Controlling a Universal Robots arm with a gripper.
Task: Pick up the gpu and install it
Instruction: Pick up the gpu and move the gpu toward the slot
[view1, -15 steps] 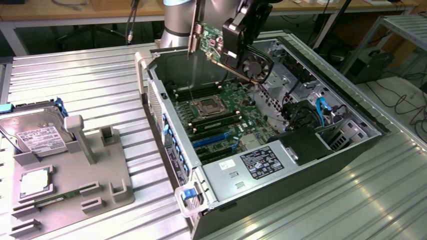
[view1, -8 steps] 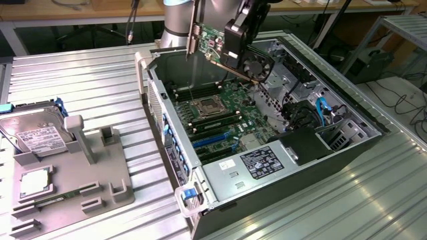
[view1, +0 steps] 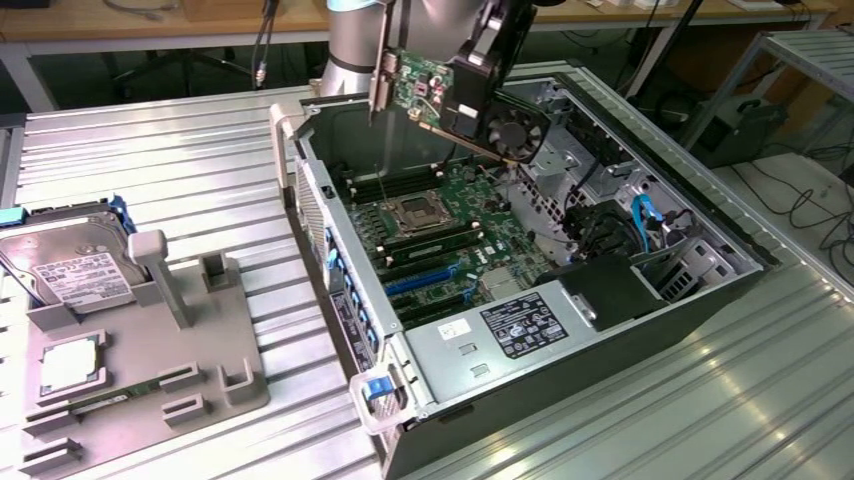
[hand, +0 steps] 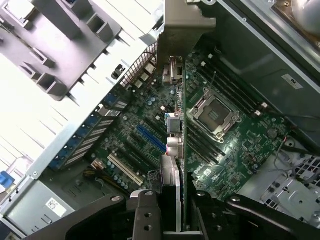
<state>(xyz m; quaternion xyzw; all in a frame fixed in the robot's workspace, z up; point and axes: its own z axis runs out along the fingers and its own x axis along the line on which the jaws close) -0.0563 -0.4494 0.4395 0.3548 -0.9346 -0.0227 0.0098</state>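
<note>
The arm reaches down from above, its gripper (view1: 478, 60) clamped on the gpu (view1: 427, 85), held over the open computer case (view1: 601, 350). The green card hangs edge-down and tilted, with a black fan on one face and a silver bracket at the exterior view's left end.

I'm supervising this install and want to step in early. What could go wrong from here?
1. The gpu, held in the tool above the motherboard, could shift in the grip.
2. Lowered off line from the blue slot, its edge could strike board parts.
3. Its metal bracket could catch the case wall.
</note>
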